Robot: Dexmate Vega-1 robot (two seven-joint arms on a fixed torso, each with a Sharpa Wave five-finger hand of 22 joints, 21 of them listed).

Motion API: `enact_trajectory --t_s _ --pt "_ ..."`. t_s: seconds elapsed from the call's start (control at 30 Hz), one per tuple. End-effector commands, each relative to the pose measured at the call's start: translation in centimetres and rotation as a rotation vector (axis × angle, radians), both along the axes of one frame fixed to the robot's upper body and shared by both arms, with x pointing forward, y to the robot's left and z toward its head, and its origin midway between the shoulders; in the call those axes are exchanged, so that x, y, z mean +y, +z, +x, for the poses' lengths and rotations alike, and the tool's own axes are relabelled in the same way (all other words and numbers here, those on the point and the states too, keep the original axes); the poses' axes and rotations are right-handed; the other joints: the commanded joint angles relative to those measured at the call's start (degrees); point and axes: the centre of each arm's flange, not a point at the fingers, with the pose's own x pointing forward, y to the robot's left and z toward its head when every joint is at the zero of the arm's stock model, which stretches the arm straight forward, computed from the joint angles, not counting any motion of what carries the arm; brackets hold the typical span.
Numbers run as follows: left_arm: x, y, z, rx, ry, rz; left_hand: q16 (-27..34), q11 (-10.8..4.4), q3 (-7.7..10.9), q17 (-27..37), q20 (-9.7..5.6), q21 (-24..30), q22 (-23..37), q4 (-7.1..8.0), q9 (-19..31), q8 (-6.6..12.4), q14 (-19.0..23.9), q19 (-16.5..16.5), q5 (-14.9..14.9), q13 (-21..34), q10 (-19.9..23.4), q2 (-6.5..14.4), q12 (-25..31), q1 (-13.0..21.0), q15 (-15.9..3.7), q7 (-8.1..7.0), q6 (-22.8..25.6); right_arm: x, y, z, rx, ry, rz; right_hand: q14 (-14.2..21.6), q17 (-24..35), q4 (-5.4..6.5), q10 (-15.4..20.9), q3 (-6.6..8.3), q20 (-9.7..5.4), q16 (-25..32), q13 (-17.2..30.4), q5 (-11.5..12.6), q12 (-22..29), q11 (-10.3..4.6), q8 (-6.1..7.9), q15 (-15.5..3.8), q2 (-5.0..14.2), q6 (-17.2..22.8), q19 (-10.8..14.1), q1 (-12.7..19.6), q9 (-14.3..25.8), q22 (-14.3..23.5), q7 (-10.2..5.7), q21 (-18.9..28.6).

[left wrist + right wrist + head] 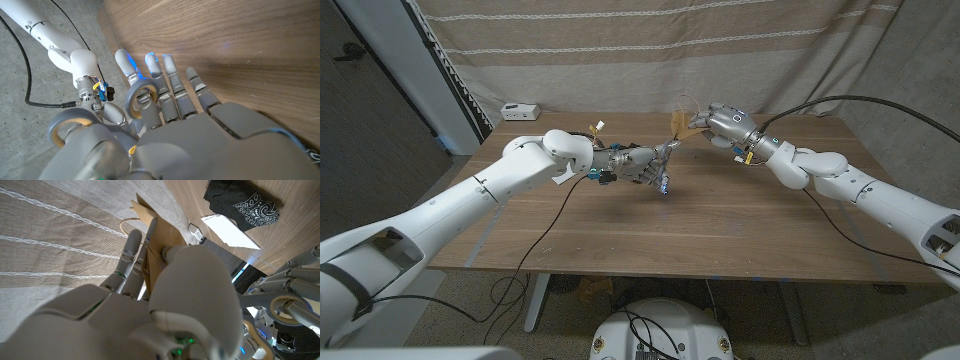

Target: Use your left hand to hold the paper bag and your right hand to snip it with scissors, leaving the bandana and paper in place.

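Observation:
My right hand is raised over the far middle of the table and grips a brown paper bag with a string handle; the bag stands up between its fingers. My left hand hovers just left of the bag and holds grey-handled scissors. Their rings sit around a finger and the thumb, while the other fingers reach out straight. In the right wrist view the scissor handles also show. A black patterned bandana and a white paper sheet lie on the wood.
The wooden table has bare wood in front of both hands. A small white box sits at the far left corner. A black cable trails over the left front edge. A striped curtain hangs behind.

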Motion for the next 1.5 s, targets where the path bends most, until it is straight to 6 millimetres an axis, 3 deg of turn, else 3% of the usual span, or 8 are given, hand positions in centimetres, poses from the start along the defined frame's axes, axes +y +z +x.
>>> enact_trajectory --t_s 0.03,0.53,0.73,0.87,1.1,1.17,1.33,1.5 --pt "-0.3 -0.1 0.2 -0.001 -0.009 -0.008 0.7 -0.02 -4.44 0.1 -0.38 0.2 0.2 -5.78 0.1 0.17 -0.1 0.0 1.1 0.0 0.7 2.8 0.6 2.5 -1.65 11.22 11.5 0.3 0.0 -0.1 0.004 0.008 0.0 -0.3 0.1 -0.62 0.7 0.86 -9.48 -0.2 0.1 0.2 0.2 -0.13 0.14 -6.29 5.37 2.6 0.0 5.2 0.1 0.1 -1.97 0.3" --pt "-0.4 -0.1 0.4 -0.003 -0.014 -0.021 1.3 -0.27 -2.55 -0.3 -0.82 0.4 0.6 -6.01 -0.3 0.15 0.1 0.1 2.3 0.0 1.0 7.7 0.7 5.7 -2.27 11.15 12.1 0.3 0.1 -0.3 0.003 0.008 0.0 -0.2 0.0 -0.67 0.9 0.77 -9.48 -0.3 0.0 0.2 0.3 -0.14 -0.03 -6.29 5.35 2.6 -0.1 5.3 0.1 0.0 -1.89 0.4" --pt "-0.6 -0.1 0.5 -0.009 -0.017 -0.034 1.8 -0.36 -0.47 -0.5 -1.14 0.6 0.8 -6.36 -0.5 0.18 0.1 0.1 2.7 0.0 1.2 11.8 0.9 8.4 -2.6 11.03 12.3 0.3 0.2 -0.3 0.001 0.008 -0.001 -0.2 0.0 -0.7 1.1 0.7 -9.49 -0.4 0.0 0.2 0.3 -0.15 -0.1 -6.29 5.3 2.5 -0.1 5.3 0.1 0.0 -1.82 0.4" --pt "-0.7 -0.2 0.6 -0.013 -0.019 -0.05 2.2 -0.68 2.4 -0.7 -1.41 0.9 1.3 -7.33 -0.8 0.25 0.1 0.0 2.7 -0.3 1.4 15.4 0.9 12.2 -3.22 10.91 12.4 0.2 0.2 -0.5 0.001 0.004 -0.001 -0.2 0.0 -0.68 1.2 0.64 -9.46 -0.4 0.0 0.2 0.3 -0.14 -0.2 -6.29 5.29 2.4 -0.1 5.3 0.1 0.0 -1.8 0.4" --pt "-1.0 -0.5 0.7 -0.02 -0.029 -0.08 2.9 -0.35 8.42 -0.8 -1.5 1.4 2.3 -7.67 -2.8 -1.38 0.0 -0.3 2.7 -0.4 1.2 17.4 0.8 17.2 -3.79 9.83 10.8 0.0 0.3 -0.7 -0.001 -0.007 -0.004 -0.2 -0.1 -0.66 1.3 0.57 -9.44 -0.5 -0.1 0.2 0.3 -0.13 -0.26 -6.3 5.29 2.3 -0.1 5.3 0.1 -0.1 -1.81 0.4" --pt "-1.2 -0.6 0.7 -0.021 -0.034 -0.086 3.2 -0.43 12.03 -0.8 -1.54 1.6 2.8 -7.07 -3.4 -1.86 -0.2 -0.4 2.8 -0.7 1.1 17.6 0.6 19.1 -3.77 9.54 10.4 0.0 0.3 -0.8 0.0 -0.011 -0.006 -0.2 -0.1 -0.66 1.3 0.56 -9.44 -0.5 -0.1 0.2 0.3 -0.11 -0.27 -6.3 5.29 2.3 -0.2 5.3 0.1 -0.1 -1.83 0.5" --pt "-1.4 -0.8 0.8 -0.025 -0.044 -0.1 3.5 -0.86 17.58 -0.7 -1.49 2.0 3.5 -6.16 -3.8 -2.38 -0.6 -0.8 2.5 -0.4 0.7 17.8 0.7 21.7 -3.85 9.21 9.5 -0.1 0.3 -0.9 0.003 -0.015 -0.009 -0.2 -0.2 -0.7 1.5 0.51 -9.44 -0.6 -0.1 0.2 0.4 -0.13 -0.3 -6.31 5.26 2.3 -0.2 5.3 0.2 -0.1 -1.77 0.5" --pt "-1.6 -0.8 1.0 -0.023 -0.051 -0.102 4.2 -1.09 25.3 -0.4 -2.05 2.5 4.5 -5.52 -3.3 -2.6 -1.3 -1.2 1.1 -0.6 0.1 17.7 0.4 25.7 -4.54 7.99 8.0 -0.1 0.2 -1.1 0.002 -0.013 -0.01 -0.2 -0.2 -0.74 1.5 0.47 -9.45 -0.7 -0.1 0.2 0.3 -0.13 -0.34 -6.32 5.26 2.3 -0.2 5.3 0.2 -0.2 -1.79 0.5"
